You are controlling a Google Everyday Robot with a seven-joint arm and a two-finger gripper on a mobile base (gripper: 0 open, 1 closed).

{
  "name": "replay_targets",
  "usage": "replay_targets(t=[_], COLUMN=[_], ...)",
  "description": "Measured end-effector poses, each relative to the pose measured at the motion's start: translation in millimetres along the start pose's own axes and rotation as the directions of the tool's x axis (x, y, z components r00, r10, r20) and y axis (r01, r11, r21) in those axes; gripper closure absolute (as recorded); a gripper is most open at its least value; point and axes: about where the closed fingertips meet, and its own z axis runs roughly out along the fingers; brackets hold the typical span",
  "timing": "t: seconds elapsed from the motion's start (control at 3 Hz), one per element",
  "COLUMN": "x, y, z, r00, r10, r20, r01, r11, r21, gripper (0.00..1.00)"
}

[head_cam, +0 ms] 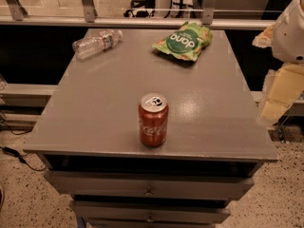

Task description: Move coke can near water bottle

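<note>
Red and upright, the coke can (153, 120) stands near the front edge of the grey tabletop (90, 113), well apart from the water bottle (96, 43), which lies on its side at the far left corner. A green Dang snack bag (183, 42) lies far right. The hand (274, 101) hangs beyond the tabletop's right side, touching nothing; it is wide open. The reach for the can seems the step in hand: next the hand must swing left, descend around the can and grip it.
</note>
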Motion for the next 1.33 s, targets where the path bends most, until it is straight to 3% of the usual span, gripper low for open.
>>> replay_targets(t=[0.33, 0.67, 1.0, 1.33], x=[0.0, -16.6, -46.5, -89.9], y=[0.0, 3.3, 6.6, 13.2], z=[0.0, 11.4, 26.9, 50.1], r00=[1.0, 0.996, 0.969, 0.892], r10=[0.0, 0.011, 0.04, 0.09], r20=[0.0, 0.083, 0.243, 0.444], r01=[0.0, -0.01, -0.031, -0.045], r11=[1.0, 0.9999, 0.9987, 0.9926], r21=[0.0, -0.011, -0.041, -0.113], gripper=[0.0, 0.0, 0.0, 0.0])
